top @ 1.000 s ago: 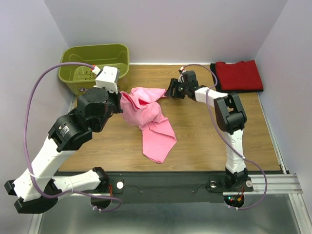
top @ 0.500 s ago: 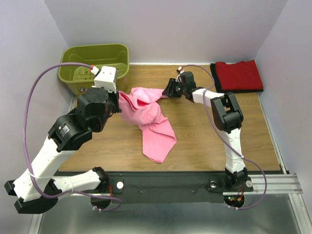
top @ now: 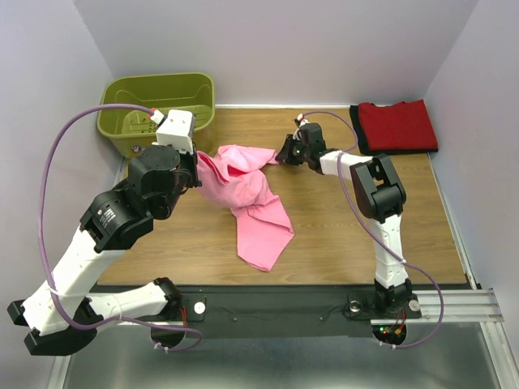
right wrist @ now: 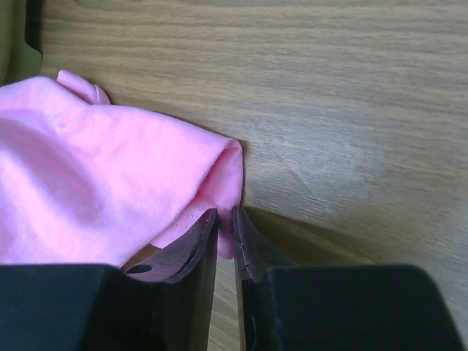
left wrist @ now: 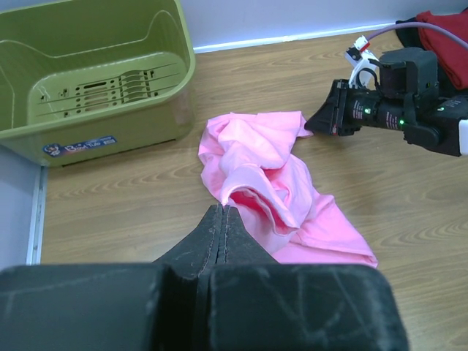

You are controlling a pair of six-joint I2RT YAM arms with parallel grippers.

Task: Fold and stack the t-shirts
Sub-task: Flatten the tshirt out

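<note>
pink t-shirt (top: 253, 196), one corner clamped in right gripper (right wrist: 225, 216), a fold clamped in left gripper (left wrist: 221, 210)

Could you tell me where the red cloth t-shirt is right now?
In the top view, the red cloth t-shirt lies folded in the far right corner of the wooden table, opposite the olive-green plastic basket.

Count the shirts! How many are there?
2. A pink shirt lies crumpled in the middle; a red shirt is folded at the far right. The dark edge under it may be a third.
</note>
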